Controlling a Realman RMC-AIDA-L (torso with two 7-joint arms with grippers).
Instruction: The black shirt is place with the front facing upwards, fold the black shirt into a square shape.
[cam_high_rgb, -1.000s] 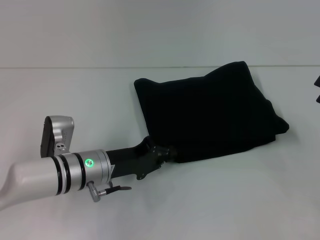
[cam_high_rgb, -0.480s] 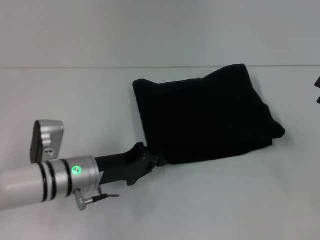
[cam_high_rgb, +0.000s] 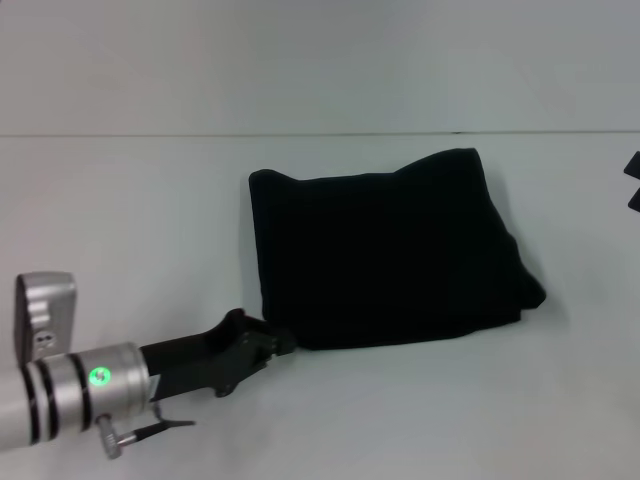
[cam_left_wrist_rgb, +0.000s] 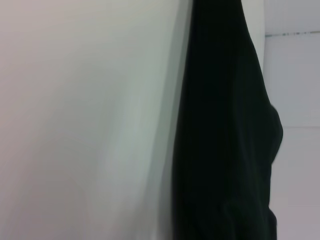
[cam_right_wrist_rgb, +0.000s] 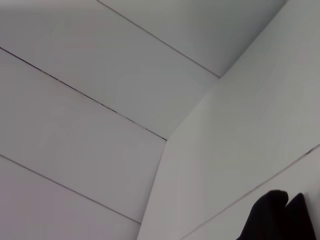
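The black shirt lies folded into a rough rectangle on the white table, right of centre in the head view. No letters or label show. My left gripper reaches in from the lower left and is at the shirt's near left corner, shut on the cloth there. The left wrist view shows the shirt as a dark band on the table. My right gripper shows only as a small black piece at the right edge, away from the shirt.
The white table extends to the left and in front of the shirt. Its far edge meets a pale wall. The right wrist view shows pale wall panels and a dark shape at one corner.
My left arm has pulled back to the left and toward me. The shirt has slid with it, to the left and nearer, keeping its folded shape.
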